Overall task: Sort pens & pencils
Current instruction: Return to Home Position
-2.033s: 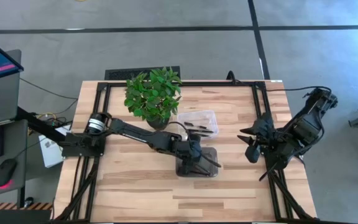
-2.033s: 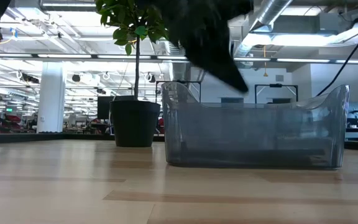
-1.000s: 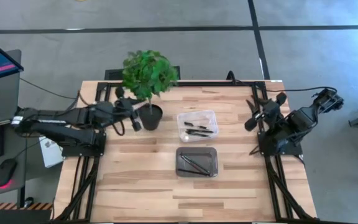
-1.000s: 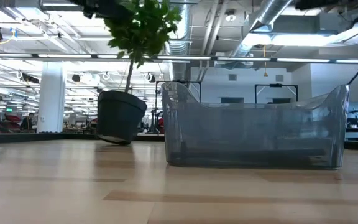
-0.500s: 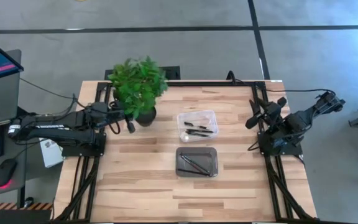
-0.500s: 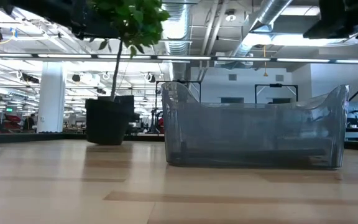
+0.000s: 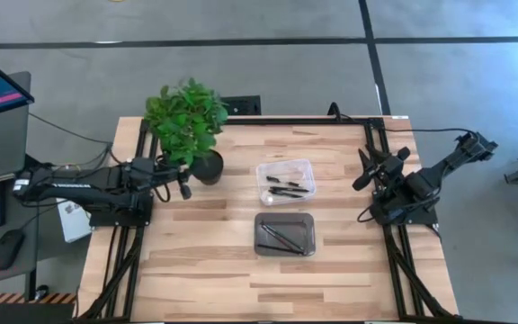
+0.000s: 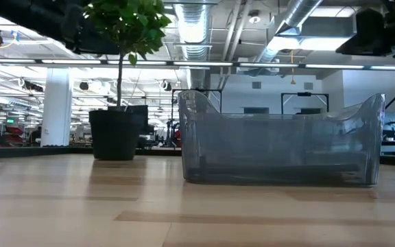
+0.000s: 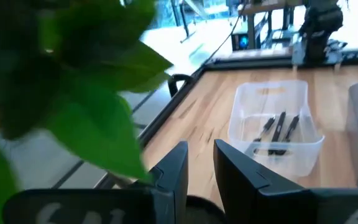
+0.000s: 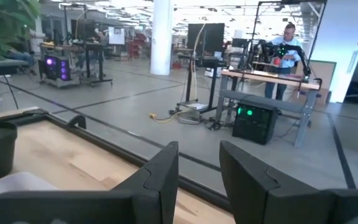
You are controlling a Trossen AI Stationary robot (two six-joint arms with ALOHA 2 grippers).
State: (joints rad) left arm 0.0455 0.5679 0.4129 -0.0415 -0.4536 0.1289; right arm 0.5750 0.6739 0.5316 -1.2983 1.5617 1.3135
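Several short black pens (image 7: 288, 187) lie in a clear bin (image 7: 265, 171), also seen in the left wrist view as pens (image 9: 277, 132). Thin dark pencils (image 7: 281, 237) lie in a smoky grey tray (image 7: 306, 220) nearer the table's near edge; in the low view the tray's wall (image 8: 280, 140) hides them. My left gripper (image 7: 183, 186) is open near the table's left edge, right beside a potted plant's black pot (image 7: 209, 167). In its own wrist view the left gripper (image 9: 201, 165) points toward the clear bin. My right gripper (image 7: 364, 173) is open at the right edge, far from both containers. My left gripper stands close against the left side of the plant's pot, with leaves (image 9: 98, 106) hanging over its wrist camera. Whether a finger touches the pot, I cannot tell.
The potted plant (image 7: 185, 112) stands upright on its base at the far left of the table, its pot (image 8: 115, 134) left of the tray in the low view. Black frame rails (image 7: 367, 135) run along the table's sides. A person (image 10: 286, 37) stands far off in the room.
My left arm has drawn back toward the table's left edge, its gripper going from over the grey tray to beside the pot. The plant, tilted a second ago, has slid a little to the left and now stands upright, its foliage swung leftward. My right arm has folded back slightly toward the right edge.
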